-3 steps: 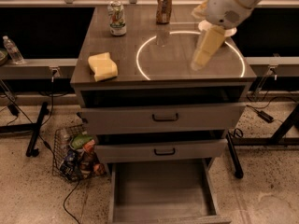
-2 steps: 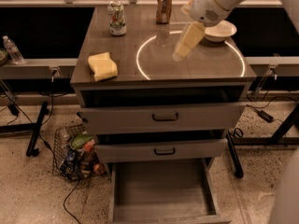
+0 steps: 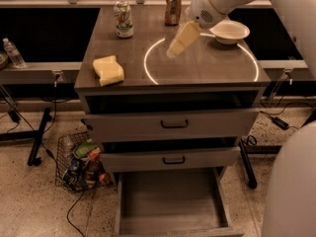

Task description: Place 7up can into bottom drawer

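Note:
The 7up can (image 3: 124, 19) stands upright near the back left of the cabinet top, white and green with a silver top. The bottom drawer (image 3: 173, 201) is pulled out, its plain grey inside bare. My gripper (image 3: 177, 46) hangs over the middle of the top, cream-coloured and pointing down-left, well to the right of the 7up can and apart from it. It holds nothing that I can see.
A brown-gold can (image 3: 172, 7) stands at the back centre. A white bowl (image 3: 229, 31) sits at the back right. A yellow sponge (image 3: 108, 70) lies at the front left. A wire basket (image 3: 81, 161) of packets stands on the floor left of the cabinet. A water bottle (image 3: 13, 53) is far left.
My gripper has moved left across the cabinet top, from beside the bowl toward the middle, closer to the cans. The bowl is now uncovered.

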Motion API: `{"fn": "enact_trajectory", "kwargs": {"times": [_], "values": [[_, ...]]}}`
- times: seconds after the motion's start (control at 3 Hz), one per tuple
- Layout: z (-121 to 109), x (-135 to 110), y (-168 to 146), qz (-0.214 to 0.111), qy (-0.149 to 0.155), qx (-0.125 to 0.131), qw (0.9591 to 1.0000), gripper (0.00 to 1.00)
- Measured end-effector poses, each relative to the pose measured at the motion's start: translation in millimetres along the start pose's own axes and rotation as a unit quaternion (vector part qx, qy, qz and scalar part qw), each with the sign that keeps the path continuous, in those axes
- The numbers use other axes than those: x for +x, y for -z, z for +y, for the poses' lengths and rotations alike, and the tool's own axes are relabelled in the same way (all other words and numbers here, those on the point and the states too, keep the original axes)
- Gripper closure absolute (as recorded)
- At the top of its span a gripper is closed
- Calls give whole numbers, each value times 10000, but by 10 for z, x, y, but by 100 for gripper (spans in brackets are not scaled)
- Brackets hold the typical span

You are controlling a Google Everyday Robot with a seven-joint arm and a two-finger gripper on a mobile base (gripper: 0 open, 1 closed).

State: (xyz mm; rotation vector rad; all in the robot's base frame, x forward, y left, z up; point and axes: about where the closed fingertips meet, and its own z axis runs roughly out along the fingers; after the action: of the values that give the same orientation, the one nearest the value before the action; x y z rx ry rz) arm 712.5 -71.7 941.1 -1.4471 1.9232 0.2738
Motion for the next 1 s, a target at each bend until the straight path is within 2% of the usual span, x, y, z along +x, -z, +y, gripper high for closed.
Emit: {"fn": "enact_trajectory", "kwargs": {"times": [0.33, 0.67, 1.0], "values": [[-69, -59, -159, -133, -133, 61, 9998, 0], [-237, -170, -514, -441, -445, 197, 9978, 0], [-422, -300, -848, -697, -775, 387, 9938, 0]]}}
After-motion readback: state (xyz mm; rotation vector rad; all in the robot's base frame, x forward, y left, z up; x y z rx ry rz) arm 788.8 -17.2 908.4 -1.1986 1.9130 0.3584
